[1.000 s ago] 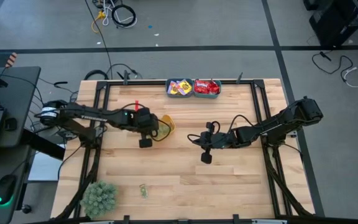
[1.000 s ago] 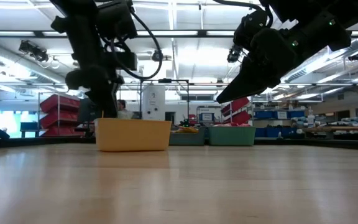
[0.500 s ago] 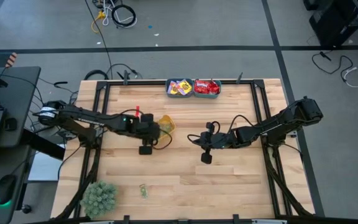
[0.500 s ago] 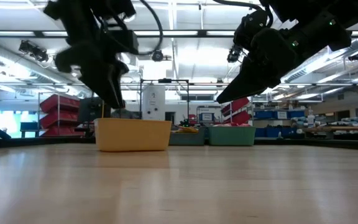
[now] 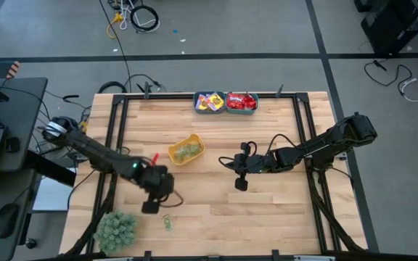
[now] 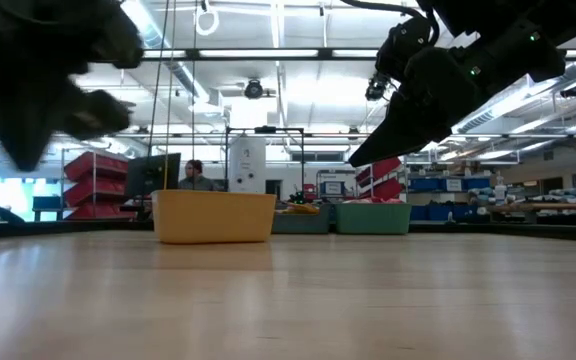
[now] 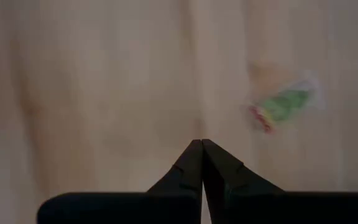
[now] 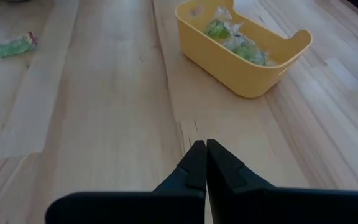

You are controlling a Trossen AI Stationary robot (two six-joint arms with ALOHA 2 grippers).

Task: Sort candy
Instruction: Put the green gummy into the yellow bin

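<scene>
A green wrapped candy [image 5: 167, 222] lies on the wood near the table's front edge; it also shows in the left wrist view [image 7: 283, 106] and the right wrist view [image 8: 11, 46]. My left gripper [image 5: 169, 199] hovers just beyond it, shut and empty [image 7: 202, 144]. A yellow bin [image 5: 186, 150] at mid-table holds several green candies [image 8: 235, 38]. My right gripper [image 5: 225, 161] hangs shut and empty above mid-table, to the right of the yellow bin [image 8: 202, 144].
Two teal bins stand at the far edge, one with yellow candy [image 5: 210, 102], one with red candy [image 5: 242, 101]. A green fuzzy plant ball [image 5: 115, 230] sits at the near left corner. Bare wood lies between the arms.
My left gripper has swung from over the yellow bin toward the table's near edge and a little to the left, and now hangs by the loose green candy. The yellow bin, half covered before, now shows its green candies.
</scene>
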